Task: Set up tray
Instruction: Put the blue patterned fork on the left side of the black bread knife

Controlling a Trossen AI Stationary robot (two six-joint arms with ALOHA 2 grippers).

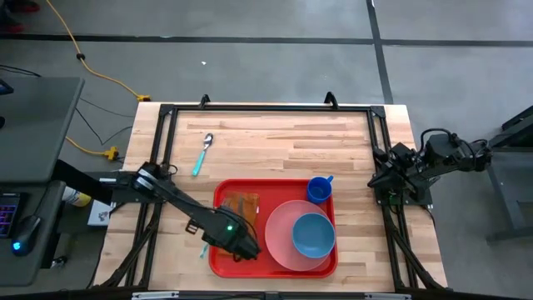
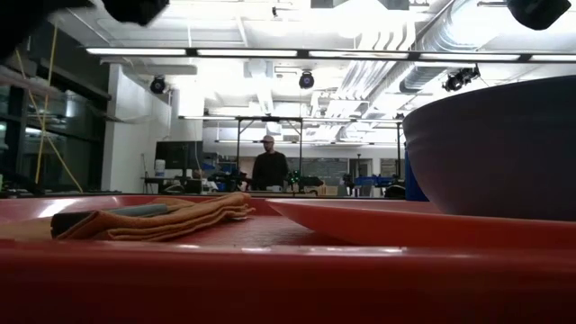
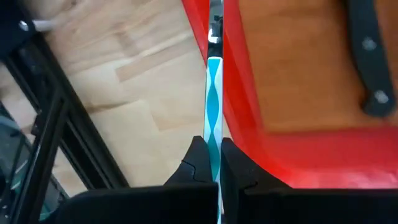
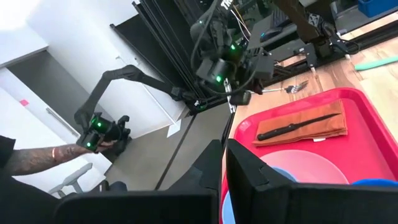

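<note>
A: Tray (image 1: 218, 260) sits by the table's near edge, middle to right. Loaded: plate (image 1: 279, 218), bowl (image 1: 314, 235), cup (image 1: 320, 189), napkin (image 1: 241, 206) with a knife (image 3: 367, 62) on it.

B: Left gripper (image 1: 247, 247)?

A: Over the tray's left rim, towards the near-left corner. Fingers (image 3: 199, 163) pinched on a teal-handled utensil (image 3: 213, 106). Can't tell if it's a fork.

B: Which way does it lie?

A: Long axis runs parallel to the tray's left rim, hanging right at its outer side, metal end pointing away from the fingers. The napkin lies inboard, across the rim towards the right edge. Utensil and knife are roughly parallel.

B: So what does the move turn on?

A: My guess is a short sideways carry over the rim onto the napkin, with no turn needed. The rim's lip is the risk if the carry is low.

B: Right gripper (image 1: 391, 188)?

A: Parked at the table's right edge, fingers pressed together, nothing in them. Well apart from the tray. The left is far nearer.

B: Anything else out?

A: Spoon (image 1: 203, 153) on bare wood towards the far-left corner, not yet on the tray.
</note>
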